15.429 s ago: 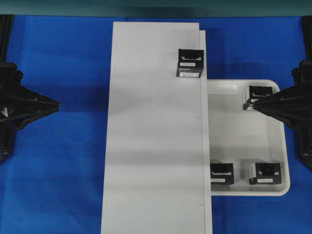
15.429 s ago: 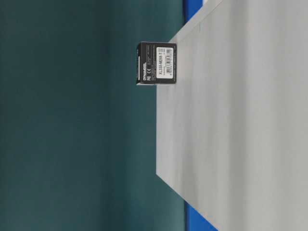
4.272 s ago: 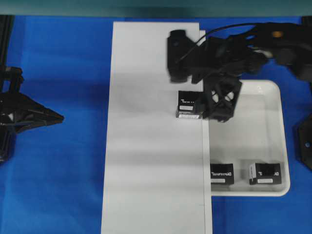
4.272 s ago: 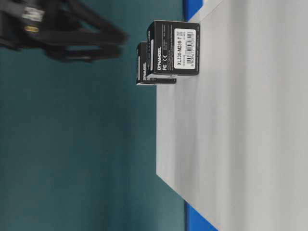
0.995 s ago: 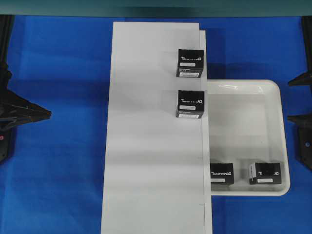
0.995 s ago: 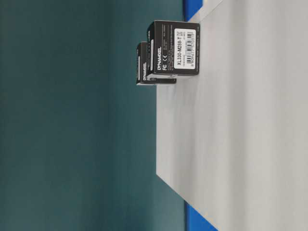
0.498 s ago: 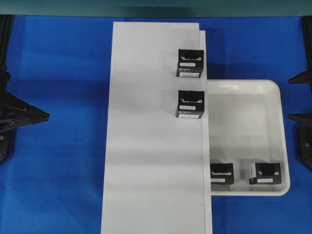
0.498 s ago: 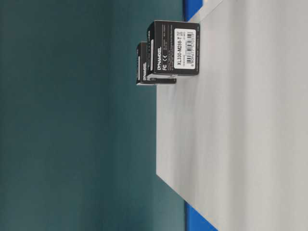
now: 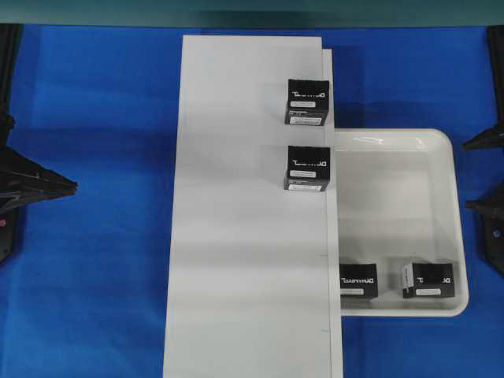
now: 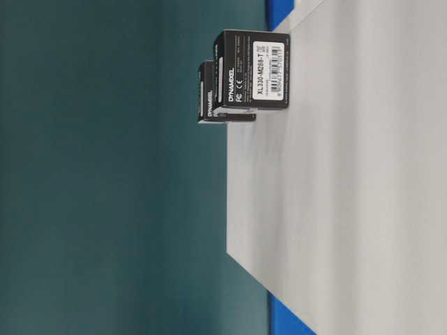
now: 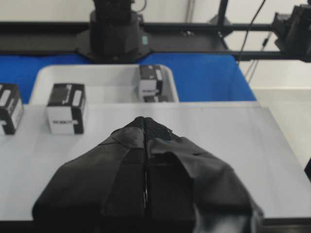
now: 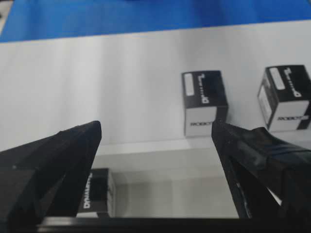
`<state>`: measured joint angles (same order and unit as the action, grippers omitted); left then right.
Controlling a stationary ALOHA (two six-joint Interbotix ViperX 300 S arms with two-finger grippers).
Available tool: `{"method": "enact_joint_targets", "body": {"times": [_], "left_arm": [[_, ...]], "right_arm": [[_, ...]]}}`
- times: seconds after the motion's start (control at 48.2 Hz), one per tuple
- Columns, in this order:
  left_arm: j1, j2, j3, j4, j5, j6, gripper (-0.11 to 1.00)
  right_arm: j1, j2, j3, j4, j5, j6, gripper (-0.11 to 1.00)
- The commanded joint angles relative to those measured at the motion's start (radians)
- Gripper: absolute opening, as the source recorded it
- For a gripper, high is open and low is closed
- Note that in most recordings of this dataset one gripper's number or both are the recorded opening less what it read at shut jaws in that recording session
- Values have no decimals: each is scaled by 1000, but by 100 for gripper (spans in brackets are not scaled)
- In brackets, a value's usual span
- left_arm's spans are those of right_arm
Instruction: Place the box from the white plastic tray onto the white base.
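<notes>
Two black boxes stand on the long white base [image 9: 236, 236] near its right edge, one far [image 9: 307, 101] and one nearer [image 9: 307, 168]. Two more boxes [image 9: 358, 280] [image 9: 428, 279] sit at the near end of the glossy white tray [image 9: 394, 213]. My left gripper [image 9: 71, 187] is shut and empty over the blue surface, left of the base. My right gripper [image 9: 482, 173] is open and empty at the right edge, beside the tray. The right wrist view shows its open jaws [image 12: 156, 128] over the tray, facing the two boxes on the base [image 12: 204, 102] [image 12: 285, 97].
The tray butts against the base's right edge. Blue table surface [image 9: 102, 276] surrounds both. The table-level view shows the two boxes on the base [image 10: 255, 70] in line, the far one [image 10: 208, 94] partly hidden. The tray's far half holds nothing.
Both grippers have drawn back slightly toward their own sides of the table. The boxes have not moved in the last second.
</notes>
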<state>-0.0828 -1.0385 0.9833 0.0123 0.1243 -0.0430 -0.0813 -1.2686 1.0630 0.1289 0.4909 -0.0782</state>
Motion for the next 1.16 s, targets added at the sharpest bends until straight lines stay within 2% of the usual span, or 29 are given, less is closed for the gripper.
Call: {"method": "enact_joint_targets", "body": {"times": [0.0,0.809,1.141], "left_arm": [[0,-6,-12,3,-5,-3,-7],[0,-26,17,2,-5,-8,-7],[0,-25,46,3,-9,-8,-7]], "right_arm": [[3,2,-2,5,-6,3,100],[3,2,8,5,-20,11,100],[3,-2,57,5,-52,11,100]]}}
